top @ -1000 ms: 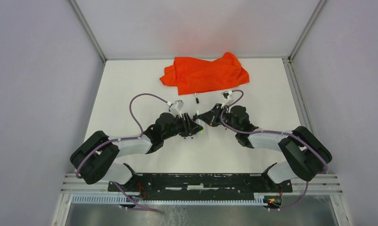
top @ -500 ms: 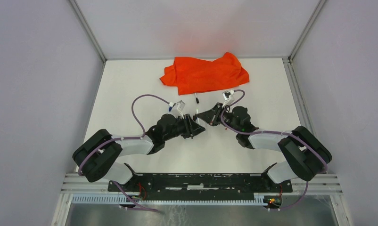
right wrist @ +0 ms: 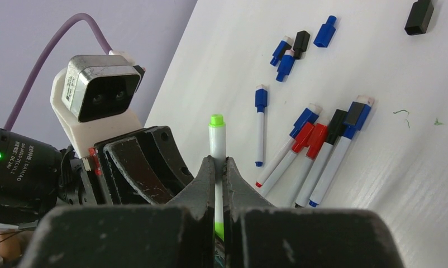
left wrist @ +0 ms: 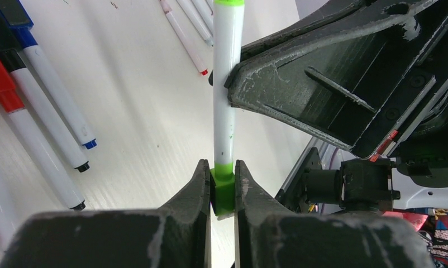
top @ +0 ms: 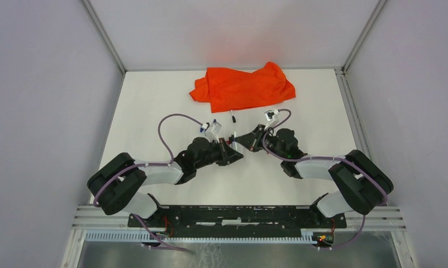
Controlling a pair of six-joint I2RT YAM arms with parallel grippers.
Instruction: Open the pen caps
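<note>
Green cap point(left wrist: 223, 192), seated on its pen, is clamped in the left gripper point(left wrist: 222, 167), just on the near side of the orange cloth point(top: 243, 87); the right gripper point(right wrist: 219, 162) is squeezed tight on that pen's white barrel point(left wrist: 224, 100).

A white table point(top: 149, 100) stands boxed in on three sides by plain pale lilac-grey walls point(top: 43, 84), with aluminium posts point(top: 104, 36) rising at its far corners. Metal rails point(top: 398, 222) run along the near edge. Soft, even light leaves barely any shadow.
</note>
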